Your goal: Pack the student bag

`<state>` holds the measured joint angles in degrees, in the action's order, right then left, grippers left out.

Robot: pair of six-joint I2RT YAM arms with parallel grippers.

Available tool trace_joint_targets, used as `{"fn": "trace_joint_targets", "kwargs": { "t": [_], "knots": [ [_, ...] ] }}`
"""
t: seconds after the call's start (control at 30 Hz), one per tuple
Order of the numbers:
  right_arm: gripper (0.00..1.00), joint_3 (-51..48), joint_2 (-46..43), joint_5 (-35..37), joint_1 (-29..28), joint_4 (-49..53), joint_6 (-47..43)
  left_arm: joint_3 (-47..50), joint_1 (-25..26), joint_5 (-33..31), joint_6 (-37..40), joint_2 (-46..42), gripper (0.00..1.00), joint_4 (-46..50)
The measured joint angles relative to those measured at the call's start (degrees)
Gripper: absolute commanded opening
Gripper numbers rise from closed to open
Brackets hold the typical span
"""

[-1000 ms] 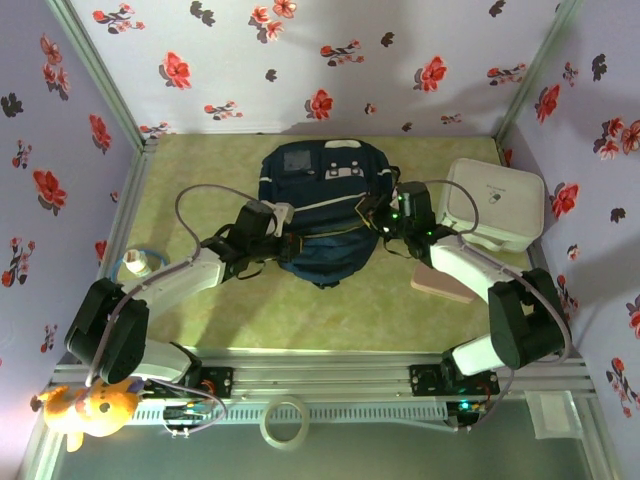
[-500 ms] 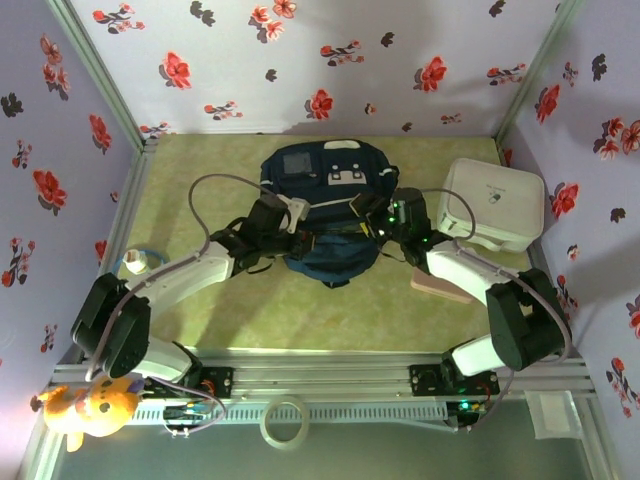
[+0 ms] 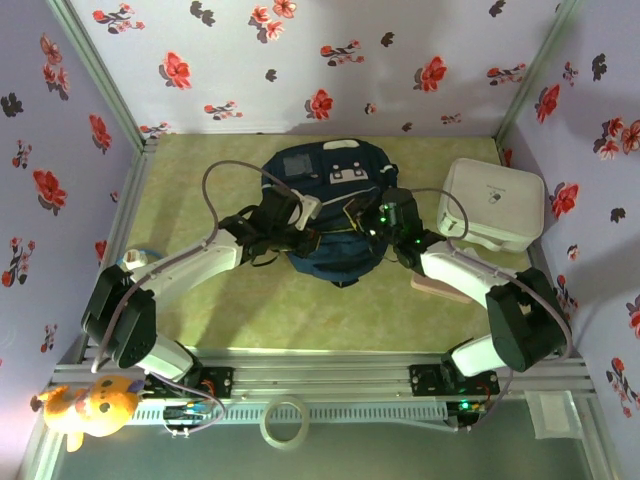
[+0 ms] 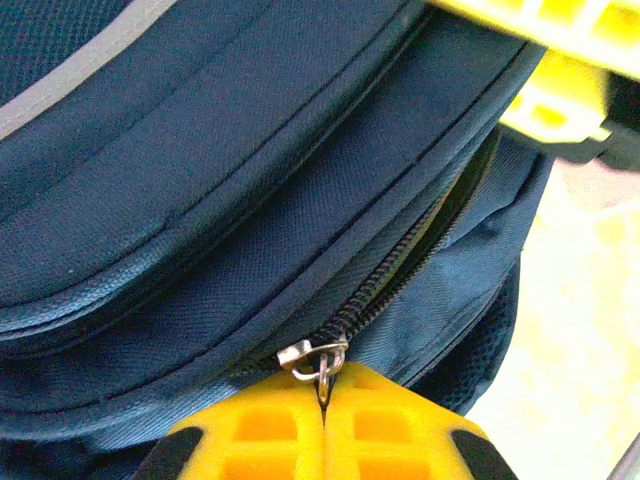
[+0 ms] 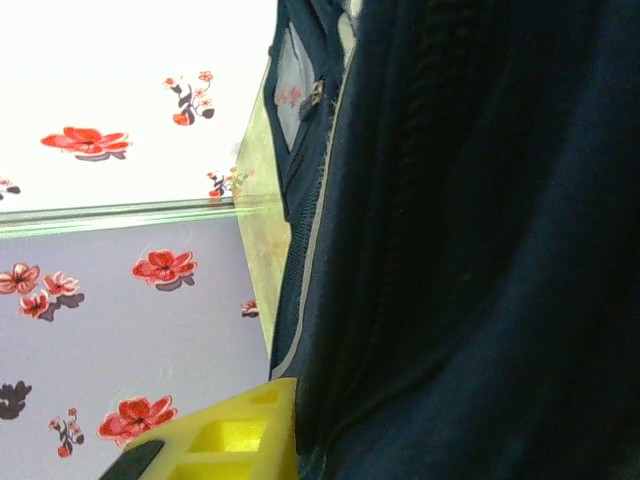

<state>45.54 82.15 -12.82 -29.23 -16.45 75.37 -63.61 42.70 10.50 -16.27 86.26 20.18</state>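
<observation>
From above, your left gripper and right gripper flank the backpack, which lies on the table directly between them. On the left wrist camera, the fingers are pressed together, pinching the zipper pull right at their tips. The zipper runs away ahead of them. On the right wrist camera, one finger lies beside the bag's fabric, so you cannot tell whether that gripper is spread or clamped. You seem to be working the main zipper. Next, draw the pull steadily along its track while the right side braces the bag.
</observation>
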Motion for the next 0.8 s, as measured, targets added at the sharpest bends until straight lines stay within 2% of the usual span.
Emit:
{"fn": "trace_joint_targets", "kwargs": {
  "t": [0.3,0.5,0.67,0.8],
  "knots": [
    [0.13,0.1,-3.9,-1.8,2.2,1.4,-2.1,1.2,-2.0,-5.0,7.9,-4.4,0.00,3.8],
    [0.12,0.2,-4.5,-3.0,2.7,2.6,-3.0,2.3,-3.0,-8.7,9.7,-4.6,0.00,4.2],
    [0.12,0.3,-4.5,-4.5,3.7,3.2,-3.5,3.0,-4.6,-10.8,11.0,-4.5,0.00,2.7],
    [0.13,1.9,-4.5,-5.7,4.2,4.9,-5.1,5.1,-7.7,-11.6,11.6,-4.5,0.00,-2.5]
  ]
}}
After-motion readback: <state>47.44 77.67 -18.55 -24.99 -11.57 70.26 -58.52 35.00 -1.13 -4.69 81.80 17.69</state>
